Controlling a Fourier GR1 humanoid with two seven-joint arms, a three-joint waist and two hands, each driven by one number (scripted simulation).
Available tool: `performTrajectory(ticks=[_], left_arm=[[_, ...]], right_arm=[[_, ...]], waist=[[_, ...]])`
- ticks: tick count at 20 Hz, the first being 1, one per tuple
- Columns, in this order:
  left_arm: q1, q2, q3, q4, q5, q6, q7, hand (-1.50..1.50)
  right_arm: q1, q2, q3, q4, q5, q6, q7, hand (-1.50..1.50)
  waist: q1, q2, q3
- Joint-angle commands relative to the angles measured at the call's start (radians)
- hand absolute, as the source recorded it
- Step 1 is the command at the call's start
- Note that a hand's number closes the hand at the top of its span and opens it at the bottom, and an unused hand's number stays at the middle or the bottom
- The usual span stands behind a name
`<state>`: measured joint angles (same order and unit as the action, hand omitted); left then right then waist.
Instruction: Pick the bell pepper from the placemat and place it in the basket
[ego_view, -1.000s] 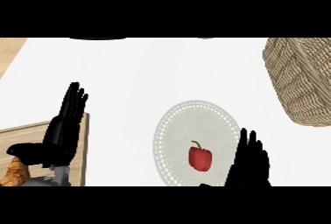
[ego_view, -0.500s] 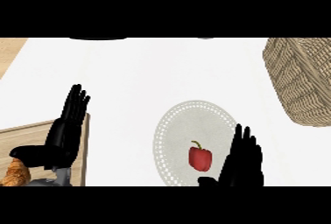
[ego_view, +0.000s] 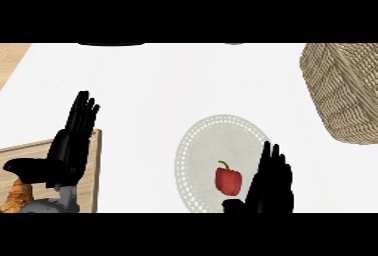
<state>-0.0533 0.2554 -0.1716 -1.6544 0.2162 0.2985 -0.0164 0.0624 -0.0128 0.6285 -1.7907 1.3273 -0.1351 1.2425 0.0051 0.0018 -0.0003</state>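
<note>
Since one second ago the right hand (ego_view: 272, 181) has shifted left and now stands just beside the pepper (ego_view: 228, 180) — fingers straight and extended, thumb out low toward the fruit, nothing held. Contact between hand and pepper cannot be confirmed from this view. The pepper has not moved: it lies on the round placemat (ego_view: 214, 134), stem up, in the mat's lower half.

Judgement: the approach phase is nearly complete; the next step is to curl the fingers and thumb round the pepper before any lift.

The basket (ego_view: 345, 90) stands at the upper right, well apart from the mat — a carry up and to the right is required.

The left hand (ego_view: 68, 150) rests open at the left, over a wooden board (ego_view: 85, 172), unchanged.
</note>
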Motion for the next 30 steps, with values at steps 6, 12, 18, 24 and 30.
performTrajectory(ticks=[6,12,18,24,30], left_arm=[[0.019,-0.019,-0.018,0.009,-0.011,-0.02,-0.011,0.0],[0.039,-0.009,-0.006,-0.033,-0.02,-0.013,0.01,0.0],[0.017,-0.03,0.009,0.037,-0.015,-0.039,-0.039,0.0],[0.035,-0.065,-0.004,0.035,-0.046,-0.021,-0.068,0.0],[0.017,-0.04,0.018,0.012,-0.028,-0.05,-0.01,0.0]], right_arm=[[-0.096,0.012,0.007,0.139,-0.043,-0.128,0.245,-1.5],[-0.076,0.012,-0.005,0.124,-0.053,-0.137,0.239,-1.5],[-0.167,0.012,-0.041,0.248,-0.123,-0.167,0.203,1.5],[-0.151,0.012,-0.043,0.288,-0.141,-0.089,0.112,1.5],[-0.216,0.013,0.031,0.35,-0.099,-0.129,0.186,1.5]], waist=[[0.004,0.001,0.0],[0.002,-0.003,0.001],[0.005,0.001,0.0],[-0.001,-0.001,0.0],[0.004,-0.001,0.0]])
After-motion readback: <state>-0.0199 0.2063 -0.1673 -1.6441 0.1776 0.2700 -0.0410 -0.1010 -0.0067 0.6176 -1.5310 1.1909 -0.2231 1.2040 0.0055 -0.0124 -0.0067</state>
